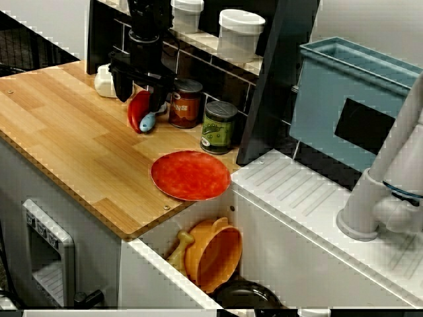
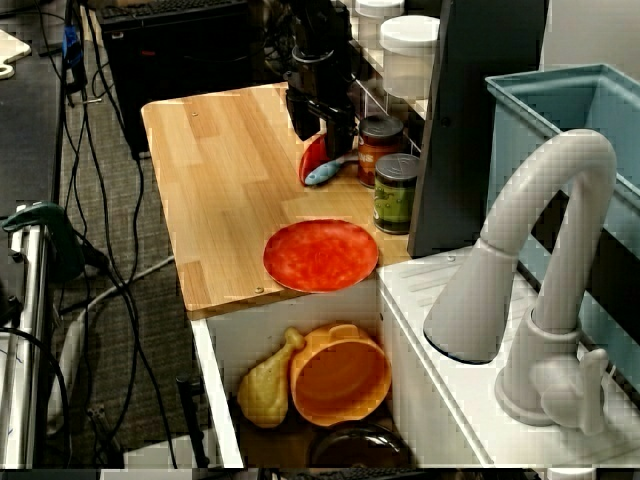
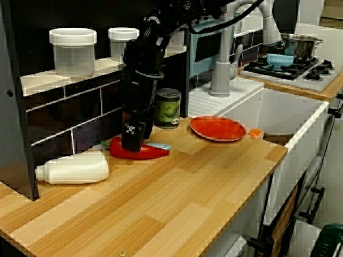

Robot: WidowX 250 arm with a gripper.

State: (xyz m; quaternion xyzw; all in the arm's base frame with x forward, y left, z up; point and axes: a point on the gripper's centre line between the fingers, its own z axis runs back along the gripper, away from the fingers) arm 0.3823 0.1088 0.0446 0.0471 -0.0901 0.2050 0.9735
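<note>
Jaws stand apart. The gripper (image 1: 143, 100) points straight down with one finger on each side of the red toy (image 1: 137, 113), and I cannot tell whether the pads press it. Some things rest on the wooden counter (image 1: 73, 132), and a blue bin (image 1: 330, 99) stands beyond its end. An orange bowl (image 1: 215, 254) lies in the hollow below the counter's edge. A red plate (image 1: 190, 174) sits at that edge, well apart from the gripper. Two tins stand by the wall – a red can (image 1: 186, 104) just beside the gripper, then a green can (image 1: 219, 127). On the gripper's other side a white bottle (image 3: 72, 167) lies on its side. In the view from the side the red toy lies flat on the counter near the wall, with a small blue piece (image 1: 147, 121) right against it.
</note>
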